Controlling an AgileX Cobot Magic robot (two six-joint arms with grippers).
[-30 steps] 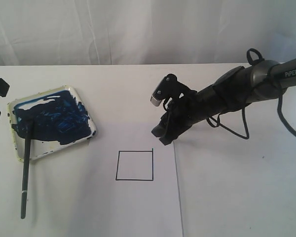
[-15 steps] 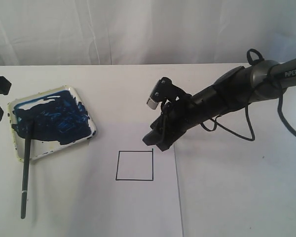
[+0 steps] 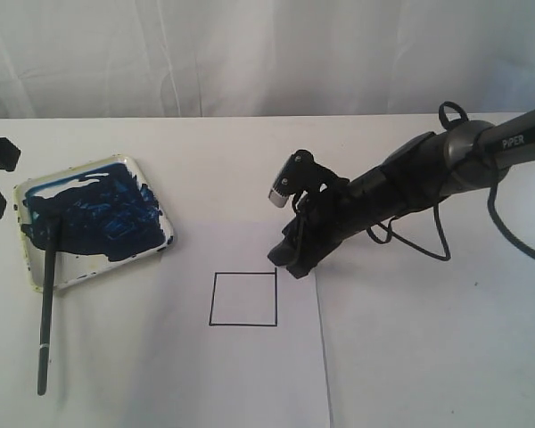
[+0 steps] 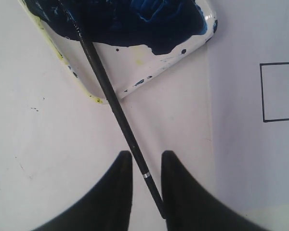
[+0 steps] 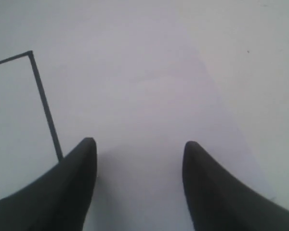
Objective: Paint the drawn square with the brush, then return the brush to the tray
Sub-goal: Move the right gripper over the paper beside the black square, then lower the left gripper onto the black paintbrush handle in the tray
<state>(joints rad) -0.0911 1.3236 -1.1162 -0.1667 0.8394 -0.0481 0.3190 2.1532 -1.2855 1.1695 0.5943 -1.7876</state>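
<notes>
Now | right gripper (image 3: 283, 259) low beside drawn square (image 3: 243, 299), jaws wide, empty | left gripper (image 4: 145, 155) part-open, empty

The tray (image 3: 89, 270) looks like smooth plastic with a glossy pale rim. The blue paint (image 3: 98, 214) inside it lies in uneven, wet-looking streaks. The brush (image 3: 45, 308) has a smooth dark handle and a pale, metallic-looking band. The paper (image 3: 250, 374) is matt white on a matt white tabletop (image 3: 428, 357). Soft creased white cloth (image 3: 250, 53) hangs beyond its far edge. Fingers (image 5: 72, 192) of the right gripper (image 3: 283, 260) are matt black, seemingly plastic. The arm's shell (image 3: 468, 156) is glossy grey.
</notes>
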